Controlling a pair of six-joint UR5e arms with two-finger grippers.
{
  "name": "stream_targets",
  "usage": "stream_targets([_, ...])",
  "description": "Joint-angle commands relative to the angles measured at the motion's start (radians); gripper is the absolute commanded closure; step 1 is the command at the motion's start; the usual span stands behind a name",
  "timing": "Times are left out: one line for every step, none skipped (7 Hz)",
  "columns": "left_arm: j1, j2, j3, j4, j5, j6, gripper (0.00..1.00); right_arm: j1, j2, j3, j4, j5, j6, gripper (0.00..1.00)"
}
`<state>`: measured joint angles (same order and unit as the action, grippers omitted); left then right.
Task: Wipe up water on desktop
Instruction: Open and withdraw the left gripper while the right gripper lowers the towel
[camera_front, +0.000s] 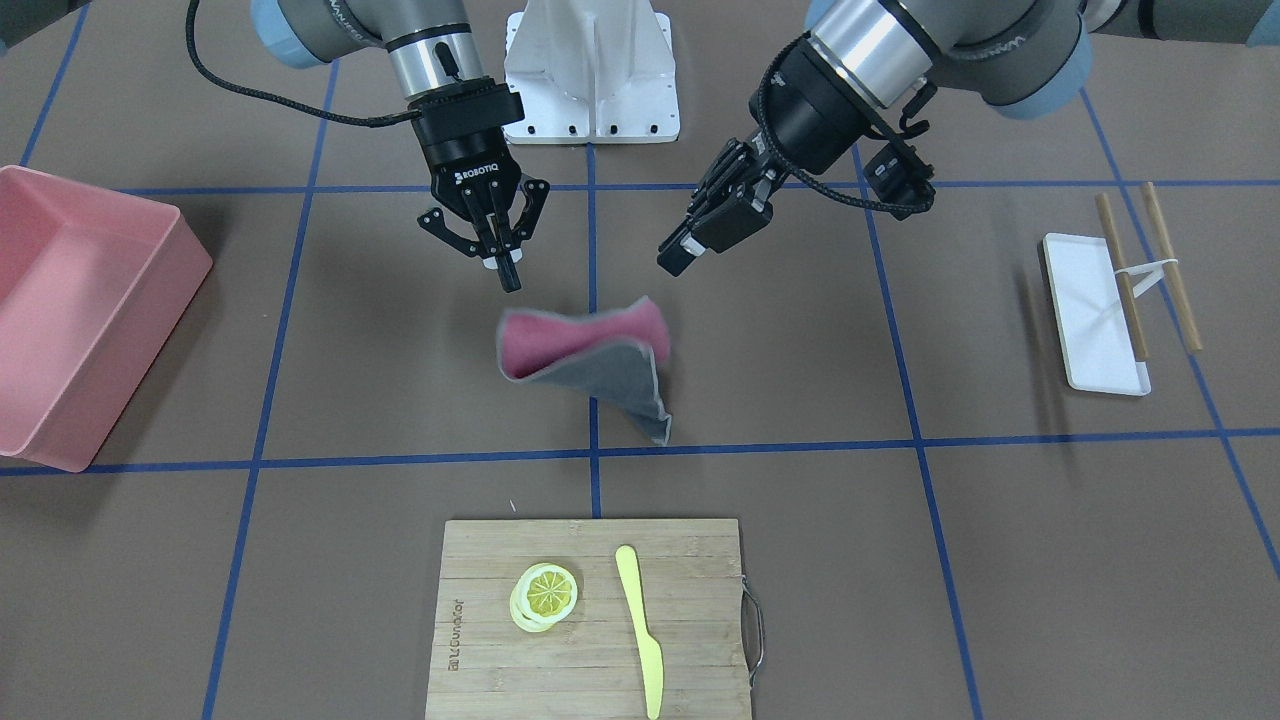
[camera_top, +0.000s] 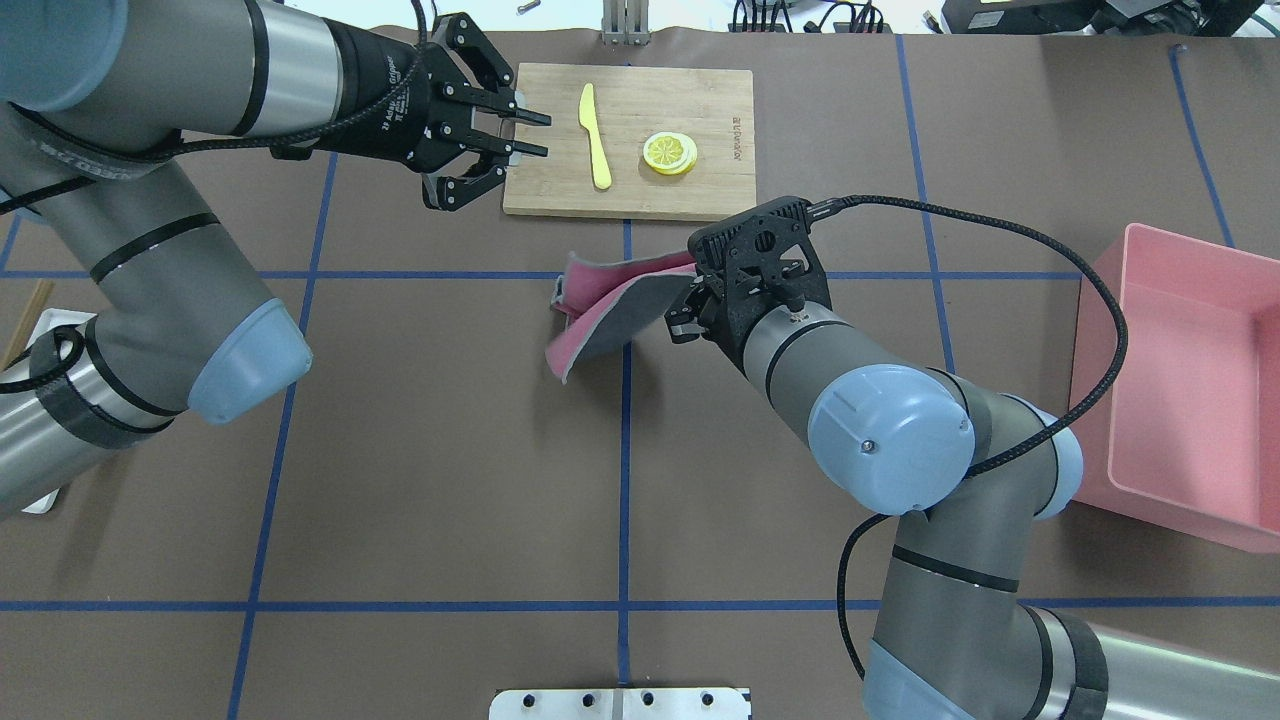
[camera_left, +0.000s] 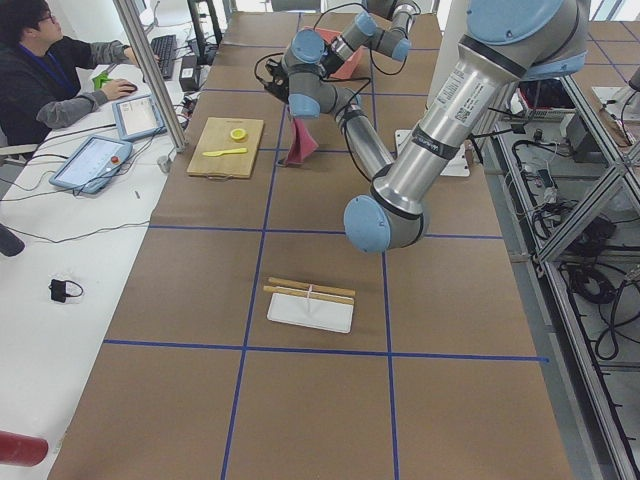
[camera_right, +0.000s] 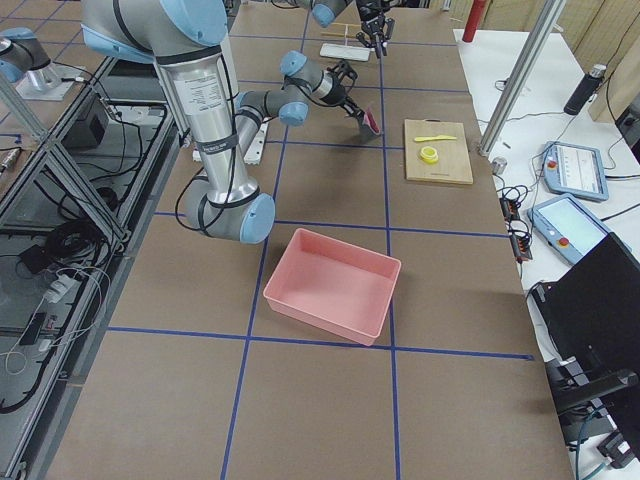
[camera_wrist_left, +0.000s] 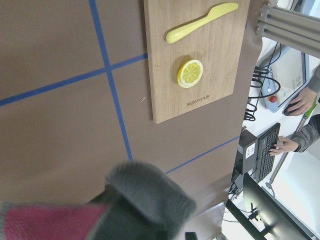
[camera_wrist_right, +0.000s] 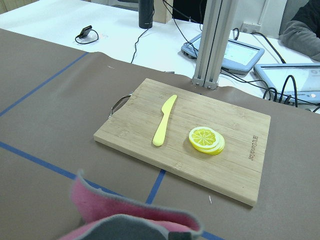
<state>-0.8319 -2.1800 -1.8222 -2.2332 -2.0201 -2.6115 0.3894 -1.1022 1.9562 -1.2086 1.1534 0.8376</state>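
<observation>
The surface (camera_front: 1000, 560) shows in every view, brown with a blue tape grid. A pink-and-grey cloth (camera_front: 600, 365) is crumpled in the air above its middle, well apart from all four edges.

The right end effector (camera_front: 507, 275) hangs on the robot's side of the cloth with its fingers pressed together. Its tips are just above one raised cloth corner. In the front view a sliver of surface shows between them, and I cannot tell whether they touch.

The left end effector (camera_top: 540, 135) is slightly open and raised, holding nothing. In the front view it hangs near the cloth's other raised corner.

A board (camera_front: 690, 560) lies at the middle of the far edge, its handle toward the robot's left. It carries a yellow knife (camera_front: 640, 630) and lemon slices (camera_front: 545, 595). A strip of bare surface and one tape line separate it from the cloth.

A pink bin (camera_front: 140, 360) sits toward the robot's-right end. A white tray (camera_front: 1085, 310) with chopsticks (camera_front: 1170, 265) across it sits toward the left end. Wide bare stretches lie between each and the cloth.
</observation>
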Motion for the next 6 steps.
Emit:
stream_targets([-0.027, 0.022, 0.001, 0.027, -0.012, 0.092, 0.02, -0.001, 0.001, 0.003, 0.000, 0.000, 0.000, 1.00])
stream_targets([-0.048, 0.022, 0.000, 0.041, -0.061, 0.100, 0.02, -0.001, 0.001, 0.001, 0.000, 0.000, 0.000, 1.00])
stream_targets([-0.056, 0.023, 0.000, 0.044, -0.092, 0.119, 0.02, -0.012, -0.001, -0.005, -0.008, 0.002, 0.000, 1.00])
stream_targets([-0.056, 0.040, 0.000, 0.043, -0.094, 0.152, 0.02, -0.018, 0.001, -0.029, -0.019, 0.002, 0.006, 1.00])
stream_targets([-0.058, 0.055, -0.006, 0.043, -0.101, 0.180, 0.02, -0.018, 0.013, -0.037, -0.072, 0.003, 0.017, 1.00])
stream_targets([-0.078, 0.066, -0.009, 0.043, -0.155, 0.247, 0.02, -0.006, 0.018, -0.037, -0.092, 0.029, 0.049, 0.64])
